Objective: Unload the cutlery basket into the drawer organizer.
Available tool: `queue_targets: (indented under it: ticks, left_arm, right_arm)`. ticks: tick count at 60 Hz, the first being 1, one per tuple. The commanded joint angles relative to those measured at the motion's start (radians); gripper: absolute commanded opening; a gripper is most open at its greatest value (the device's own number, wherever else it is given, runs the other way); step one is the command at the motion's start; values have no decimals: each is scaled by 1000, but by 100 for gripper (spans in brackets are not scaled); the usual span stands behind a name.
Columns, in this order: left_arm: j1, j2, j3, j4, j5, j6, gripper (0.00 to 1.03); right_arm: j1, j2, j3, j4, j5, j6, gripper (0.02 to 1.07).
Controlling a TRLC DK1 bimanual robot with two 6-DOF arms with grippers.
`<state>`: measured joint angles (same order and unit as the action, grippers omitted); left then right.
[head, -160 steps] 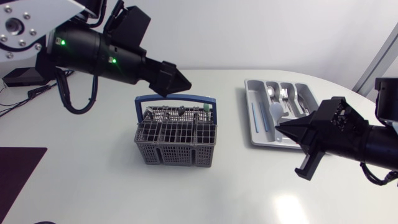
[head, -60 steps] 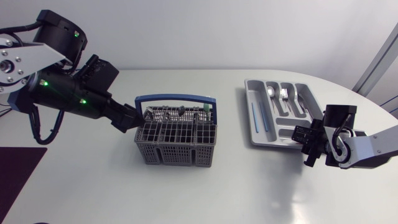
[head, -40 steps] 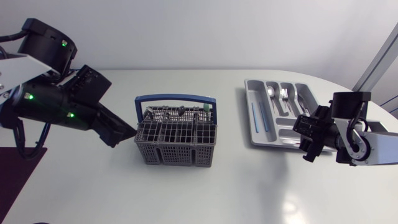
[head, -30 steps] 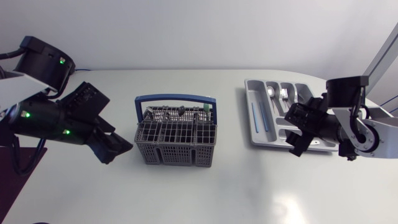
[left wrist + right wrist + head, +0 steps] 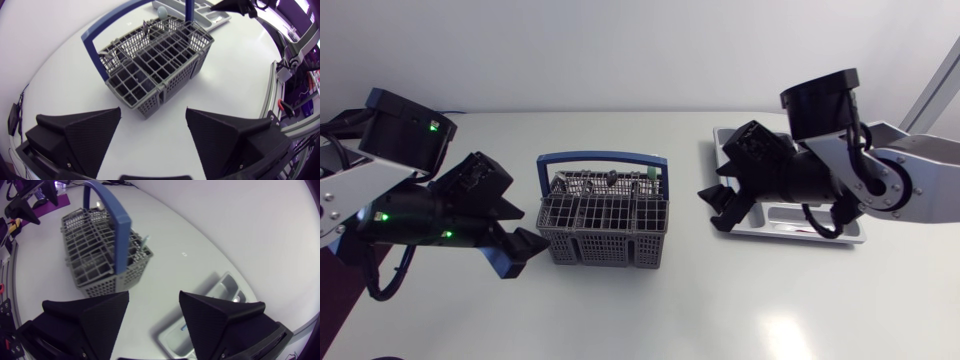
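The grey cutlery basket [image 5: 605, 222] with a blue handle [image 5: 603, 158] stands mid-table; a few pieces of cutlery [image 5: 610, 180] stick up in its back row. My left gripper [image 5: 525, 232] is open, low beside the basket's left front corner. In the left wrist view the basket [image 5: 155, 65] lies ahead of the open left gripper [image 5: 152, 125]. My right gripper [image 5: 713, 208] is open, over the left edge of the grey drawer organizer [image 5: 800, 232], pointing at the basket. Nothing sits between the right gripper's [image 5: 152, 307] fingers; the basket [image 5: 100, 250] is ahead.
My right arm [image 5: 840, 170] covers most of the organizer, hiding its compartments. The organizer [image 5: 227, 287] shows partly under the right gripper. White tabletop [image 5: 670, 300] lies in front of the basket. A dark mat [image 5: 335, 290] sits at the table's left edge.
My left arm drew back from above the basket and dropped to its left front. My right arm swung from the organizer's right side over it, toward the basket.
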<state>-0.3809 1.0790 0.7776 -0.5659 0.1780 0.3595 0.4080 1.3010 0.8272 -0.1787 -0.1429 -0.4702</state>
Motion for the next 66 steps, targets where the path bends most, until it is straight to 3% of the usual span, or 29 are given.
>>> queue_targets:
  ticks: [1, 4, 8, 9, 22, 38, 49, 66]
  left_arm:
    - [-15, 13, 2, 43, 9, -60, 72]
    - [-13, 24, 8, 78, 12, -86, 53]
    - [0, 62, 29, 113, 34, -120, 23]
    - [5, 71, 35, 116, 40, -125, 21]
    - [13, 160, 61, 176, 60, -154, 20]
    - [16, 277, 86, 192, 60, -157, 20]
    - [14, 294, 89, 189, 60, -156, 20]
    - [8, 67, 98, 14, 75, -100, 20]
  right_arm:
    - [54, 26, 10, -15, -27, 77, 26]
    - [75, 37, 12, -13, -34, 93, 11]
    - [103, 52, 16, -8, -49, 116, 9]
    - [107, 55, 18, -5, -50, 119, 9]
    - [167, 101, 43, 24, -64, 156, 8]
    - [187, 219, 39, 73, -46, 156, 8]
    - [178, 199, 24, 70, -47, 148, 8]
    - [69, 18, 55, 24, -96, 159, 8]
